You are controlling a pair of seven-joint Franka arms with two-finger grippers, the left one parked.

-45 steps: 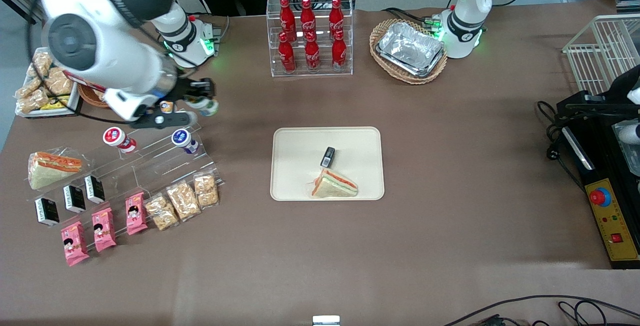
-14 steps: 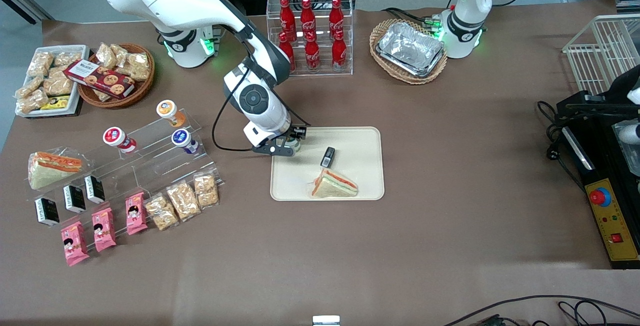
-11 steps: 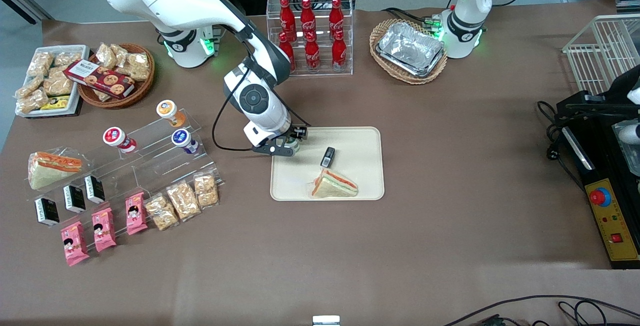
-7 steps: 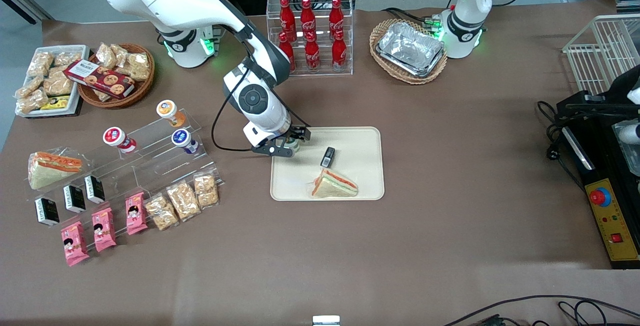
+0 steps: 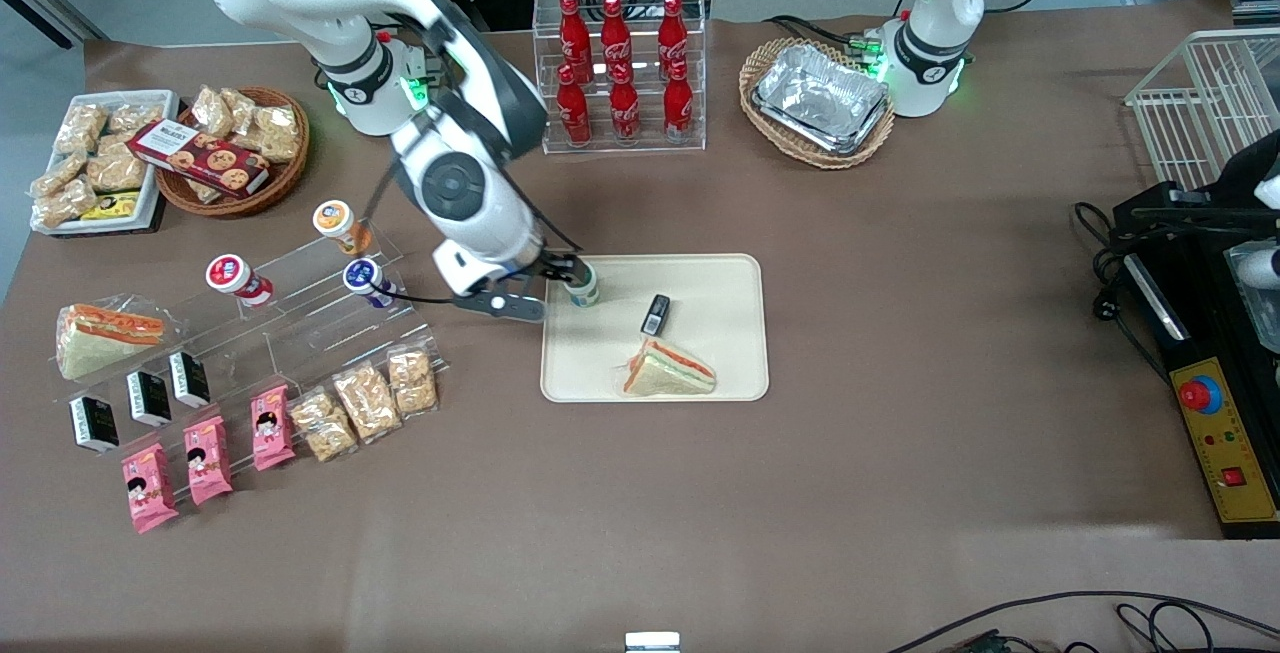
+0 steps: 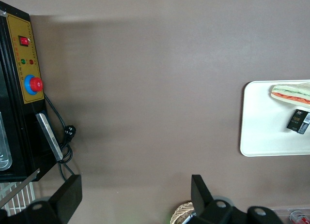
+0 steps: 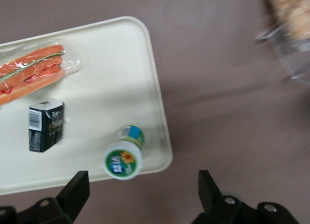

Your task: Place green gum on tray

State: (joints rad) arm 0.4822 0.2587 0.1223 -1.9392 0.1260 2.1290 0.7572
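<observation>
The green gum (image 5: 583, 288) stands upright on the cream tray (image 5: 700, 363), at the tray's corner toward the working arm's end and farther from the front camera. It also shows in the right wrist view (image 7: 124, 158), lid up, just inside the tray's rim (image 7: 160, 117). My right gripper (image 5: 545, 285) is open and empty, just off that corner and apart from the bottle. In the wrist view the gripper (image 7: 141, 185) has its jaws spread wide over bare table. The tray's other end shows in the left wrist view (image 6: 261, 132).
A wrapped sandwich (image 5: 668, 370) and a small black box (image 5: 655, 314) lie on the tray. A clear stepped shelf (image 5: 300, 323) beside the gripper holds red-lidded (image 5: 232, 276), orange-lidded (image 5: 333, 218) and purple-blue-lidded (image 5: 362, 277) bottles. A cola rack (image 5: 620, 73) stands farther back.
The gripper carried the gum from the shelf to the tray, opened and let it go. It has drawn back toward the working arm's end. The gum now stands free.
</observation>
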